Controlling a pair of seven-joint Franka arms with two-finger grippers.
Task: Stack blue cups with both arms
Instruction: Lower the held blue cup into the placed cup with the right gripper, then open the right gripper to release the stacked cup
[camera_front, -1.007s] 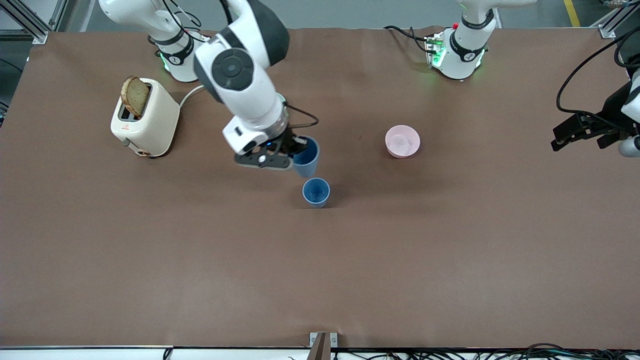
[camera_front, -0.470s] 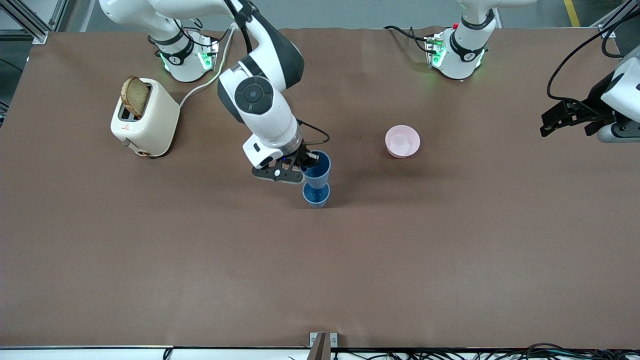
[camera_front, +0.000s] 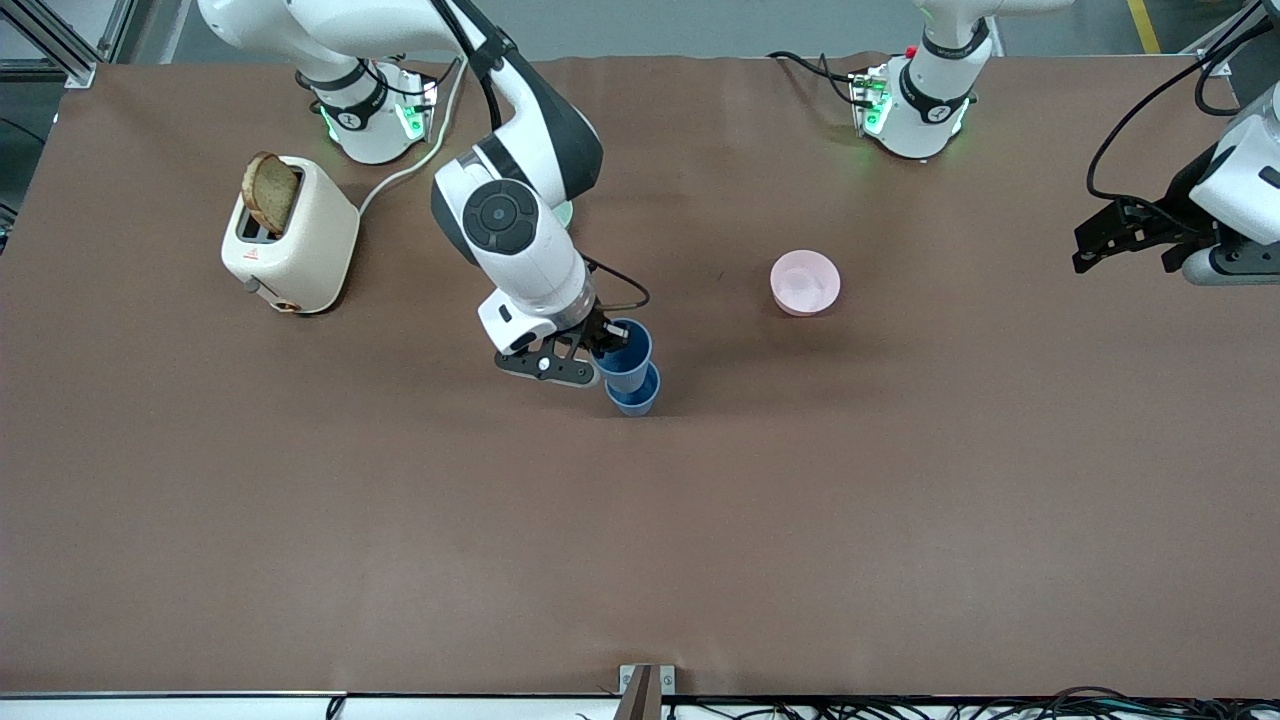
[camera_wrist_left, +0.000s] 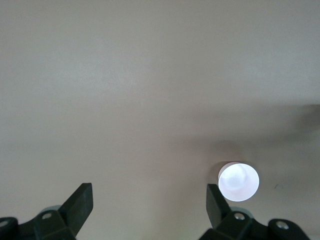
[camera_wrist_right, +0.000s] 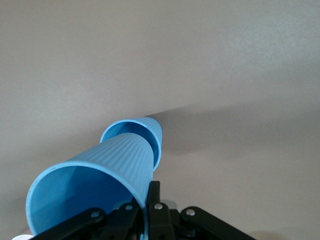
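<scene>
My right gripper (camera_front: 603, 352) is shut on the rim wall of one blue cup (camera_front: 625, 352), one finger inside and one outside. The cup's narrow bottom sits in the mouth of the second blue cup (camera_front: 634, 398), which stands upright on the table near its middle. In the right wrist view the held cup (camera_wrist_right: 95, 182) tilts into the standing cup (camera_wrist_right: 142, 131), with my right gripper (camera_wrist_right: 148, 196) clamped on its wall. My left gripper (camera_front: 1098, 240) hangs open and empty over the left arm's end of the table, far from the cups. It also shows open in the left wrist view (camera_wrist_left: 148, 200).
A pink bowl (camera_front: 805, 282) stands toward the left arm's end from the cups and shows in the left wrist view (camera_wrist_left: 239, 181). A cream toaster (camera_front: 295, 240) holding a bread slice (camera_front: 270, 192) stands toward the right arm's end. A pale green sliver (camera_front: 567, 211) peeks from under the right arm.
My right gripper carried the held cup over the standing cup and lowered it into that cup's mouth. My left gripper drifted slightly toward the bases.
</scene>
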